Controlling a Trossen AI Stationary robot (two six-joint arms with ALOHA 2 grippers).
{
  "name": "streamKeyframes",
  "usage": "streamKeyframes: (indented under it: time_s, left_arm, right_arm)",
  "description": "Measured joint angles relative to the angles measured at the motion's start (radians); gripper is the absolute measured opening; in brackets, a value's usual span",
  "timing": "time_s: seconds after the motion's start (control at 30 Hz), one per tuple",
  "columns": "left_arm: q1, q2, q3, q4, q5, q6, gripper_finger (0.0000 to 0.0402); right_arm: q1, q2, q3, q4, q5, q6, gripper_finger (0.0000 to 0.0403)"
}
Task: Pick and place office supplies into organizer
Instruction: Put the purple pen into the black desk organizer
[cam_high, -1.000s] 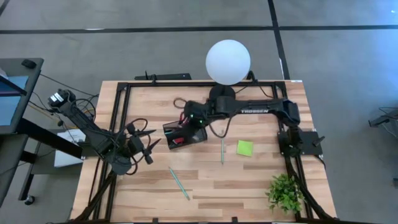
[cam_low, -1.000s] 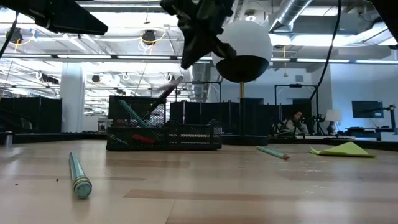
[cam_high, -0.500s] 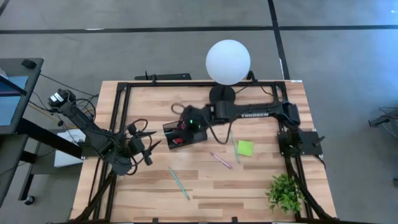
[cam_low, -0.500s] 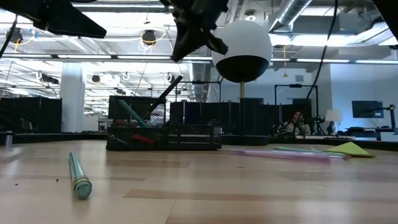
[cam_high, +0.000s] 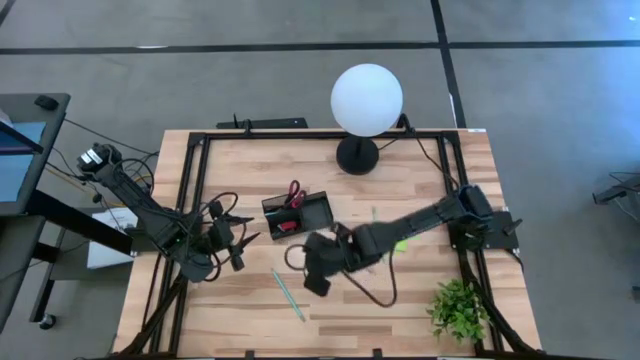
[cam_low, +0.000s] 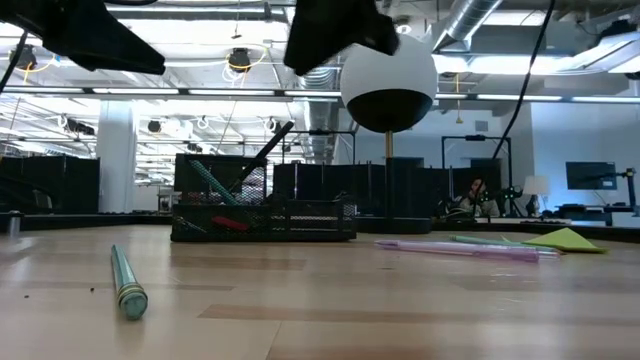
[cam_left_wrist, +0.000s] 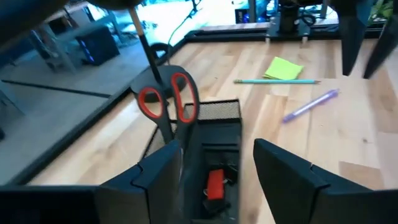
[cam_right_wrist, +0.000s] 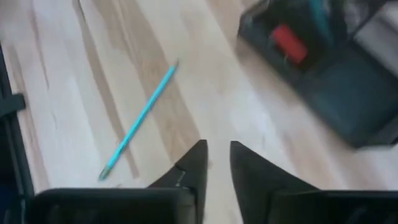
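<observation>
The black organizer (cam_high: 300, 213) stands at mid-table with the red-handled scissors (cam_left_wrist: 168, 102) upright in it, a tiny red block (cam_left_wrist: 214, 185) on its floor and pens leaning in it (cam_low: 215, 183). A teal pen (cam_high: 288, 294) lies near the front. A pink pen (cam_low: 460, 249), a green pen (cam_left_wrist: 277, 81) and the lime sticky pad (cam_left_wrist: 283, 67) lie right of the organizer. My right gripper (cam_high: 313, 272) hovers slightly open and empty above the table between organizer and teal pen (cam_right_wrist: 140, 118). My left gripper (cam_high: 245, 245) is open and empty, left of the organizer.
A white globe lamp (cam_high: 367, 98) stands at the far edge, with a black bar device (cam_high: 265, 123) to its left. A green plant (cam_high: 458, 308) sits at the near right corner. My right arm (cam_high: 420, 222) lies over the pad and pens in the high view.
My right gripper has swung from above the organizer toward the table's near edge and now hovers near the teal pen. A pink pen has appeared on the table right of the organizer. The green pen has shifted toward the sticky pad.
</observation>
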Motion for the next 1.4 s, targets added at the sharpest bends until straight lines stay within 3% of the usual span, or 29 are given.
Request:
streamKeyframes:
  time_s: [0.17, 0.33, 0.5, 0.7, 0.83, 0.93, 1.03, 1.13, 1.3, 1.4]
  left_arm:
    - [0.0, 0.0, 0.0, 0.0, 0.065, -0.072, 0.0199]
    - [0.0, 0.0, 0.0, 0.0, 0.12, -0.136, 0.0199]
    - [0.0, 0.0, 0.0, 0.001, 0.162, -0.17, 0.0199]
    - [0.0, 0.0, 0.0, 0.006, 0.171, -0.181, 0.0199]
    - [0.0, 0.0, 0.0, 0.009, 0.171, -0.181, 0.0199]
    - [0.0, 0.0, 0.0, 0.009, 0.167, -0.181, 0.0199]
    - [0.0, 0.0, 0.0, 0.008, 0.164, -0.181, 0.0199]
    - [0.0, 0.0, 0.0, 0.008, 0.162, -0.181, 0.0199]
    - [0.0, 0.0, 0.0, 0.009, 0.135, -0.181, 0.0199]
    - [0.0, 0.0, 0.0, 0.009, 0.12, -0.181, 0.0199]
  right_arm:
    - [0.064, -0.001, -0.058, 0.032, 0.017, 0.095, 0.0118]
    - [0.134, 0.0, -0.16, 0.005, 0.13, 0.285, 0.0152]
    - [0.192, 0.001, -0.199, -0.071, 0.24, 0.49, 0.0154]
    - [0.254, -0.056, -0.202, -0.441, 0.37, 0.771, 0.0142]
    - [0.306, -0.146, -0.202, -0.601, 0.426, 0.835, 0.0136]
    - [0.35, -0.237, -0.232, -0.607, 0.579, 0.855, 0.0133]
    - [0.388, -0.313, -0.328, -0.507, 0.733, 0.832, 0.0134]
    - [0.404, -0.358, -0.499, -0.246, 0.835, 0.789, 0.0134]
    - [0.372, -0.315, -0.77, 0.338, 0.76, 0.554, 0.0132]
    - [0.347, -0.265, -0.841, 0.512, 0.687, 0.444, 0.0133]
